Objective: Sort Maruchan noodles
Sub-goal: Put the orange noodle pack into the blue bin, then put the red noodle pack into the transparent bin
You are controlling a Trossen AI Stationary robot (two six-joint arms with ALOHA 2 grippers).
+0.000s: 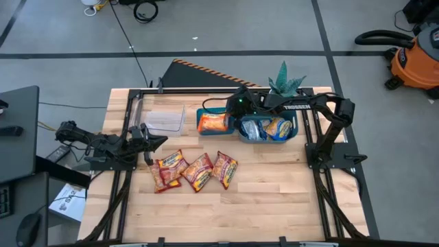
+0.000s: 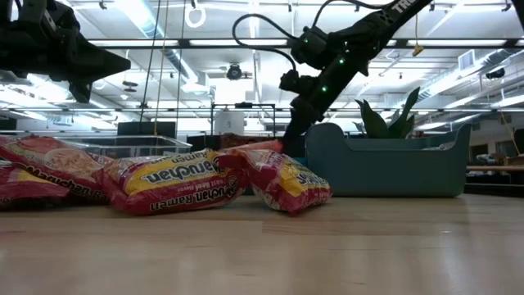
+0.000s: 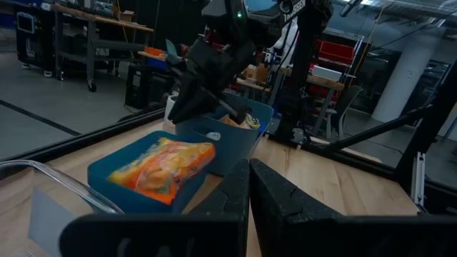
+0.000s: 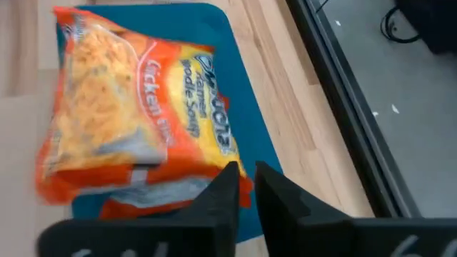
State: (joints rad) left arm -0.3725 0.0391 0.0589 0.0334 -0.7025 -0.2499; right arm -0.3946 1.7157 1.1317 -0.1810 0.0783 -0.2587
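Four red noodle packets (image 1: pixel 197 171) lie flat side by side on the table's near middle, and they fill the low view's left (image 2: pixel 168 182). Orange packets (image 1: pixel 212 123) (image 4: pixel 136 107) lie stacked in the left teal bin (image 3: pixel 107 171). Blue-and-white packets (image 1: pixel 266 129) sit in the right teal bin (image 1: pixel 296 130). My right gripper (image 4: pixel 245 180) (image 1: pixel 236 106) hangs over the orange packets' edge at the left bin, slightly open, with nothing between its fingers. My left gripper (image 3: pixel 248 187) (image 1: pixel 154 140) waits shut at the table's left, above the wood beside the red packets.
A clear plastic tray (image 1: pixel 164 118) sits left of the teal bins. A green plant (image 1: pixel 287 82) stands at the far edge behind the right bin. Bare wood lies free along the near edge and right of the red packets. Metal frame rails run down both sides.
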